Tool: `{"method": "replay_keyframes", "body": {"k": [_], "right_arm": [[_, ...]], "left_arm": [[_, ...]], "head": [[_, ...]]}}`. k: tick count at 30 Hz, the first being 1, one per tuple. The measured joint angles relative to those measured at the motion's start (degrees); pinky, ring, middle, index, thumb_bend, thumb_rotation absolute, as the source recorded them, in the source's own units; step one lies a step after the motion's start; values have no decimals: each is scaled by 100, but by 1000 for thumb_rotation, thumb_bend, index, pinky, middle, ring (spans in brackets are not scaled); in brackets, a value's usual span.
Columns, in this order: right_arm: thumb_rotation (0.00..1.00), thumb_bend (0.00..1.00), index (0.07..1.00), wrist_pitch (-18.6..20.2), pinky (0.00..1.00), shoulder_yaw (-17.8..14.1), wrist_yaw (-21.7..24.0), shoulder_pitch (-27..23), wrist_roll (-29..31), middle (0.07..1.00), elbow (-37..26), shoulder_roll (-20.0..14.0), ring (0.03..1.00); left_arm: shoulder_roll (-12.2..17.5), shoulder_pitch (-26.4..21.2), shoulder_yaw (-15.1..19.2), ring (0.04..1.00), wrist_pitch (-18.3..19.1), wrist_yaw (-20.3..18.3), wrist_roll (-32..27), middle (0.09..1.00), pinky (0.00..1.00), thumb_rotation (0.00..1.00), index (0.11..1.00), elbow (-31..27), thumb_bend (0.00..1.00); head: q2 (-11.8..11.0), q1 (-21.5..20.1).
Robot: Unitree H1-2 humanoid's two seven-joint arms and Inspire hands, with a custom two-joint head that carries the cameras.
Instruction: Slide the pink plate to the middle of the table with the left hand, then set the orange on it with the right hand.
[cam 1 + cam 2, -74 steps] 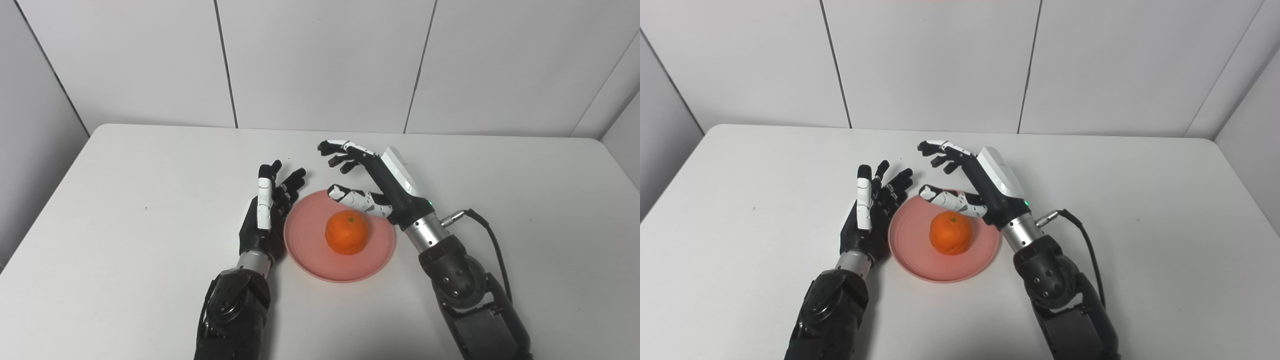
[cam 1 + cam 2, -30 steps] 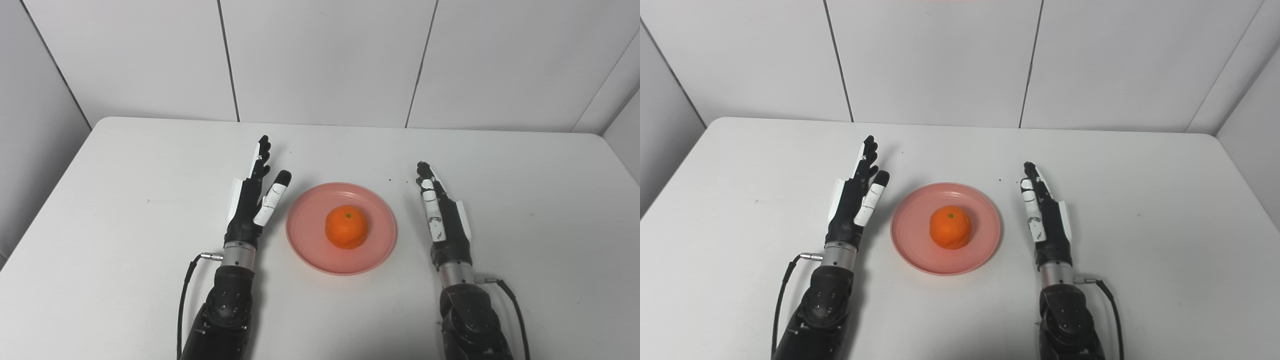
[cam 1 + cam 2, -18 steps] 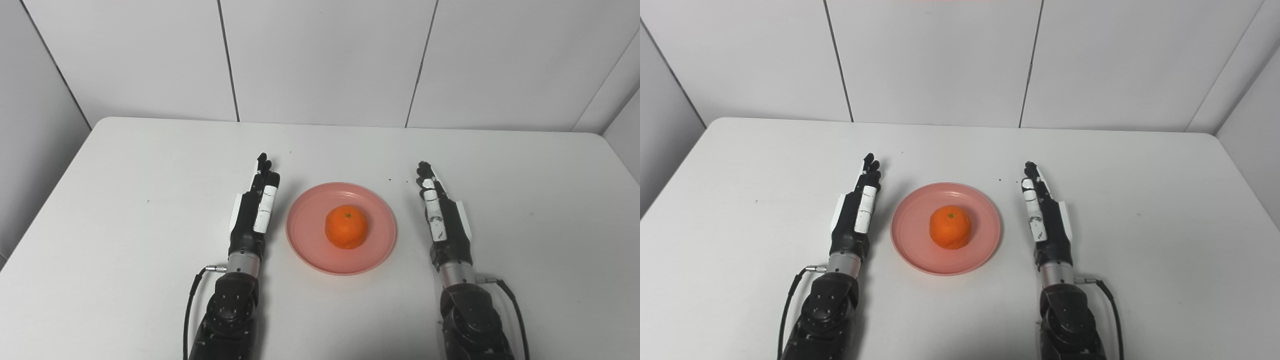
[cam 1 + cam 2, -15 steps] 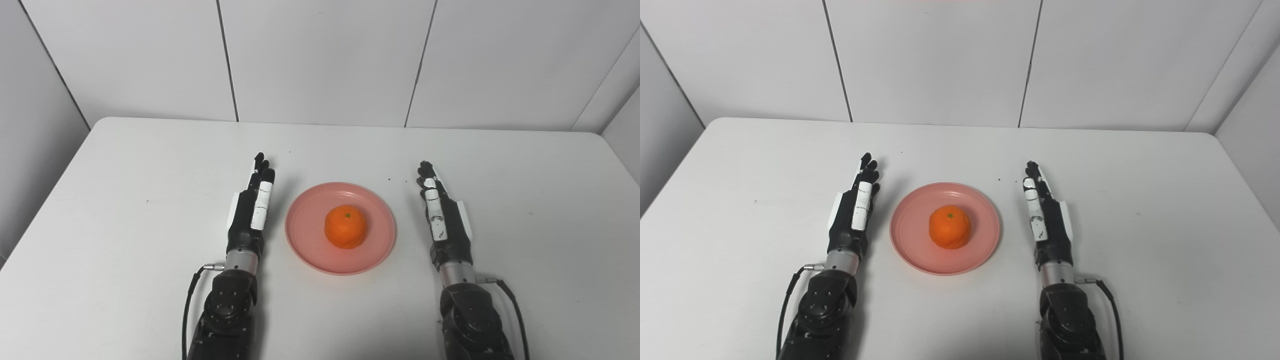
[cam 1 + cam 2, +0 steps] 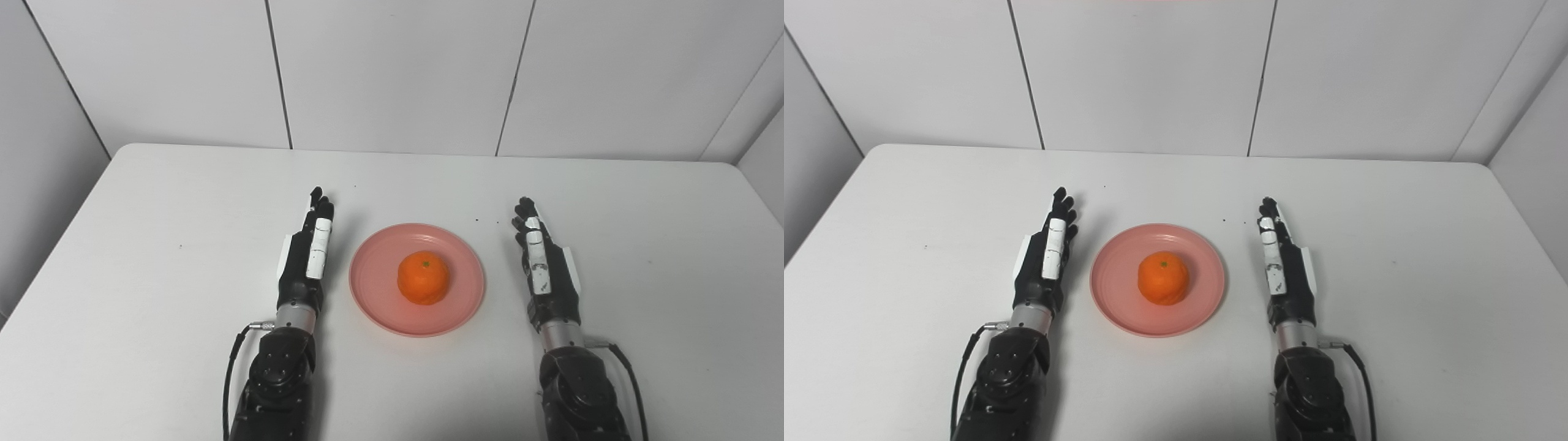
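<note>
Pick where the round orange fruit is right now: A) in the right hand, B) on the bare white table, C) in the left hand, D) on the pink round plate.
D: the round orange fruit sits mid pink round plate, with the left hand and right hand flat and apart on either side.

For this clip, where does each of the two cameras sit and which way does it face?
Left eye view: on the head, left of its twin, looking forward and down at the white table; both forearms rise from the bottom edge, left hand and right hand flat and empty.
Right eye view: same height and tilt, set a little to the right, so everything lies further left in the picture; same arms show.
Shared: pink plate between the hands, orange on it, panelled wall behind.
</note>
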Motion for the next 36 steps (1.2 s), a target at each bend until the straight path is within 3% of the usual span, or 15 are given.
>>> {"method": "replay_keyframes", "body": {"k": [36], "right_arm": [[1000,825,931,10,1000,-1,-2,6,14,939,-16,0,945]], "left_arm": [[67,1,-32,1000,-7,-24,6,1000,1000,1000,1000,5,955]], "head": [[53,-9]]}}
